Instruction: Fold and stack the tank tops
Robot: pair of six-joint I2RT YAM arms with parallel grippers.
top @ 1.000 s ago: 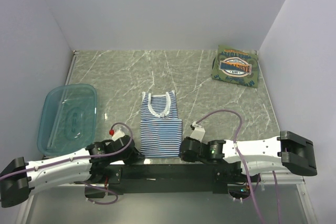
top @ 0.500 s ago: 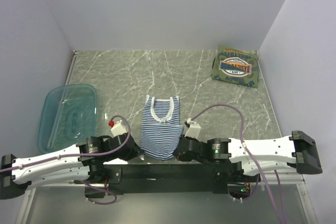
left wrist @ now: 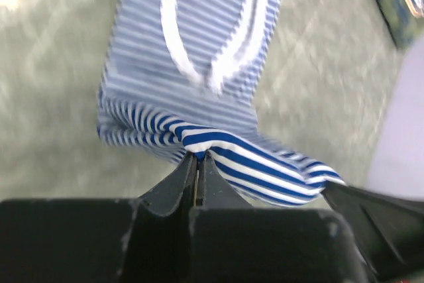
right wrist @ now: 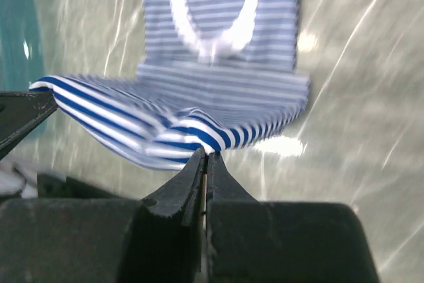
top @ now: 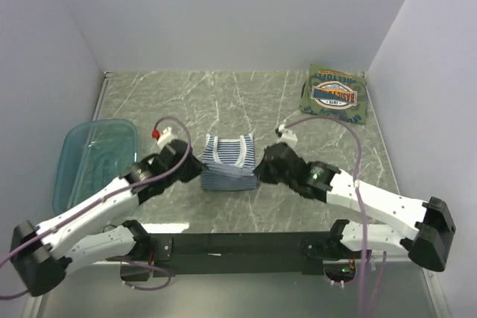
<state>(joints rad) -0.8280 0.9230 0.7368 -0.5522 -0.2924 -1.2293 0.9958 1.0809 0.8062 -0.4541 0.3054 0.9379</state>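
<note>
Navy-and-white striped tank top [top: 227, 158] sits mid-table [top: 298, 121], its bottom hem lifted and doubled toward the white-trimmed neckline. Left hand [left wrist: 197, 166] and right hand [right wrist: 205, 162] each pinch a hem corner.

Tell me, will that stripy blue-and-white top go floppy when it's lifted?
Probably floppy: the navy-and-white striped cloth tank top sags and bends over itself between its pinched corners. Likely light too, since just the thin tips of the left fingers and right fingers hold its edge up. It shouldn't roll or break.
</note>
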